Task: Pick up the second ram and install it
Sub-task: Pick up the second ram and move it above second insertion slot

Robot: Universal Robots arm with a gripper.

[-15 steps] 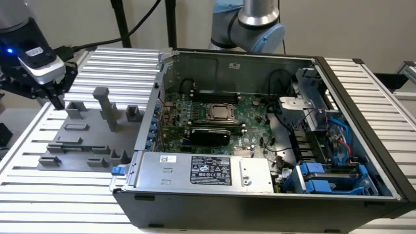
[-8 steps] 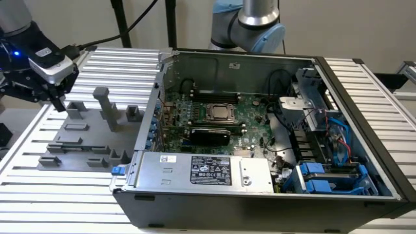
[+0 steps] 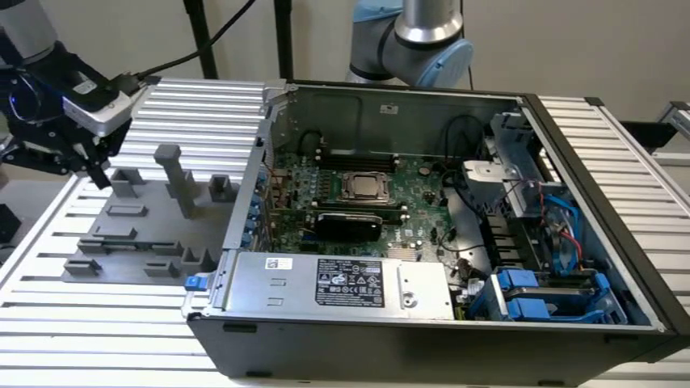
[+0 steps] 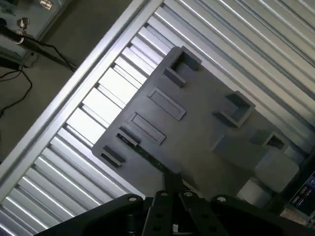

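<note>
We see the arm point(image 3: 415, 36) at the top centre of the exterior view, a silver tube with pale blue joint caps. At that view's left its wrist point(image 3: 31, 32) slants downward, with a grey camera box point(image 3: 99, 99) fixed to its side. Below hangs the black gripper point(image 3: 97, 167), pointing down and slightly tilted. In the wrist view, the gripper point(image 4: 173, 181) reaches forward from its broad black body.

Exterior view oblique from above, wrist view overhead, sharing fixture point(image 3: 161, 228)
</note>
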